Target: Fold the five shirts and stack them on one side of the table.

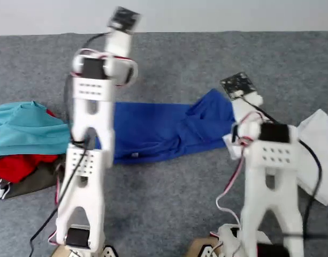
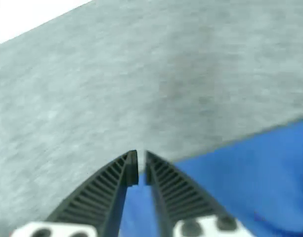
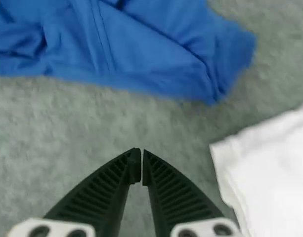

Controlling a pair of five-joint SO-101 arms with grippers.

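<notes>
Across the middle of the high view, a blue shirt point(image 1: 158, 131) lies rumpled lengthwise on the gray felt table point(image 1: 169, 203). At the left edge of the frame sits a heap: a teal shirt point(image 1: 24, 128) on top, a red shirt point(image 1: 16, 163) under it, and a dark garment point(image 1: 24, 184) at the bottom. A white shirt point(image 1: 319, 139) lies at the right edge, well apart from the heap. The left arm point(image 1: 89, 134) stands in the left half of the frame, crossing the blue shirt's end beside the heap. The right arm point(image 1: 271, 160) stands in the right half, between the blue shirt's other end and the white shirt.

On the left wrist view, the left gripper point(image 2: 138, 159) has its ribbed black fingers point(image 2: 107, 187) together, with a sliver between the tips and nothing held. It hangs over the blue shirt's edge, where cloth meets bare felt.

On the right wrist view, the right gripper point(image 3: 138, 157) also has its fingers together and empty, over bare felt. The blue shirt's rumpled end lies beyond the tips, and a corner of the white shirt lies off to one side. Neither touches the gripper.
</notes>
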